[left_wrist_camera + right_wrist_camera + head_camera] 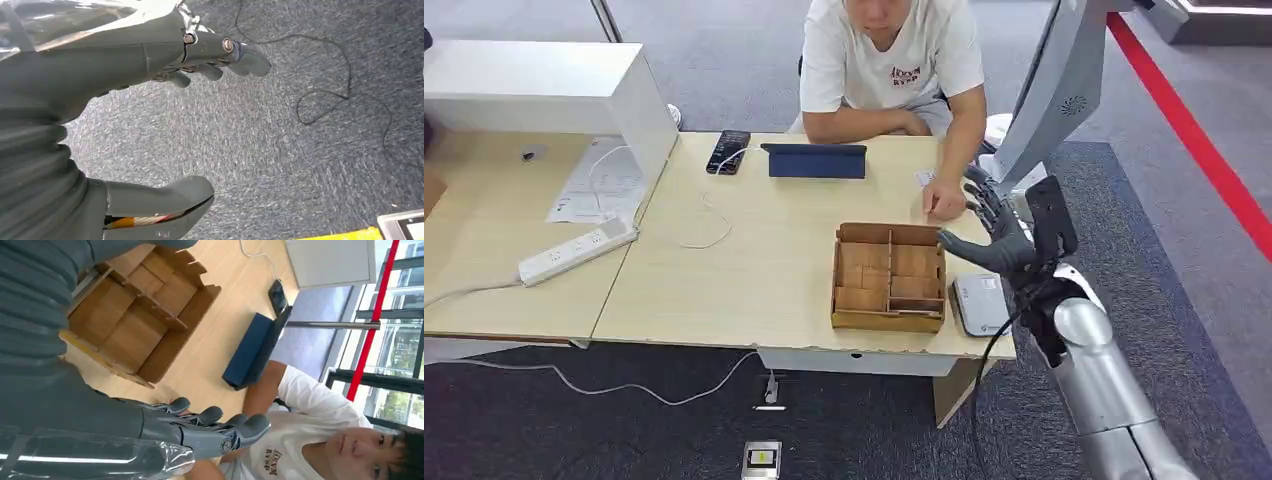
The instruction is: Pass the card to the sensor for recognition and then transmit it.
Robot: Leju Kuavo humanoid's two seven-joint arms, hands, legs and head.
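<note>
Both hands hold nothing at this moment. The left hand (100, 65) hangs low over the grey carpet, with the thumb well apart from the other fingers. The right hand (999, 235) is raised at the right end of the table (764, 270), above the flat grey sensor (979, 303) that lies just beside the wooden box (836, 285), its fingers spread wide and pointing toward the person's hand (944, 200). A small white piece near that hand is probably the card (924, 178), but it is too small to be sure. I think the step is to receive the card, so the hand should stay wide until the card is between thumb and finger, then pinch it at one edge and keep its face free for the sensor.
</note>
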